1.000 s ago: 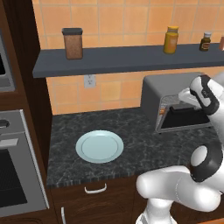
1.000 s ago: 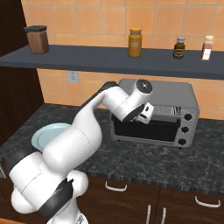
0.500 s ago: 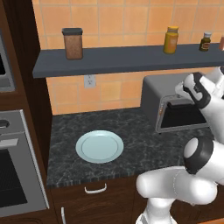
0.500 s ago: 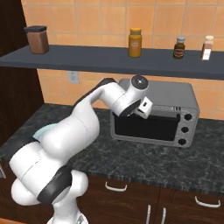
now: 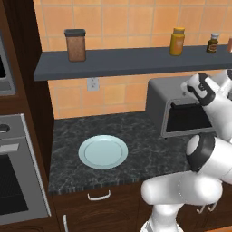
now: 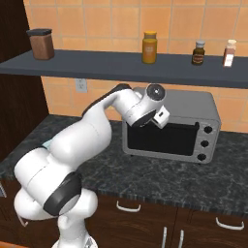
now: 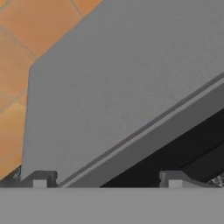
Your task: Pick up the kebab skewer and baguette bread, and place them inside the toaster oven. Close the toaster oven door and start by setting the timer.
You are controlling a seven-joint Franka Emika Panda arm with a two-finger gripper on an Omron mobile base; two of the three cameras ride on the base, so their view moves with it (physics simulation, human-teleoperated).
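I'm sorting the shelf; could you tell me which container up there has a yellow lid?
The amber jar near the shelf's middle: yellow lid, amber body. The brown canister has a dark lid, and the small dark bottle a grey one.

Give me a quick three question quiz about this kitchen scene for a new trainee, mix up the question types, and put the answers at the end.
1. True or false: the toaster oven door is shut.
2. Multiple choice: what lies on the pale blue plate? A) a baguette B) a kebab skewer C) nothing
3. Fill in: the end effector hovers at the top front edge of the ____.

Key:
1. True. The dark glass panel stands upright against the oven front in the right base view.
2. C. The plate is bare on the dark counter.
3. toaster oven. The hand view looks across its grey top, with both fingertips apart.
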